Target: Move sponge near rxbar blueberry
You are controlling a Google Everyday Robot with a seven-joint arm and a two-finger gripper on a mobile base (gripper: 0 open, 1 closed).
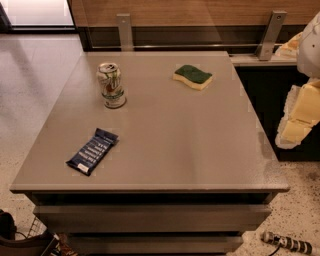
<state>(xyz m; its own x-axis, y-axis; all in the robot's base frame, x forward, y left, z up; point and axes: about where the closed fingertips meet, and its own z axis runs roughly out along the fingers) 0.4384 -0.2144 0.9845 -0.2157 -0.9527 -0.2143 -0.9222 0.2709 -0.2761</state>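
On the floor by the near right corner: one black-and-white striped cylinder, lying flat.

Table: grey, flat-topped, carrying three items.

1. Near left: rxbar blueberry, dark blue wrapper with white text lines, lying flat and diagonal, pale end toward the front edge.
2. Farther back, left of centre: drink can, white and green, upright (somewhat dented).
3. Far side, right of centre: sponge, pale yellow body, dark green face up, lying flat, well apart from the bar and the can.

Hand: pale blocky form at the right edge of view, off the table and beyond its right side; fingers apart.

Rear: two metal posts, then a wood panel.
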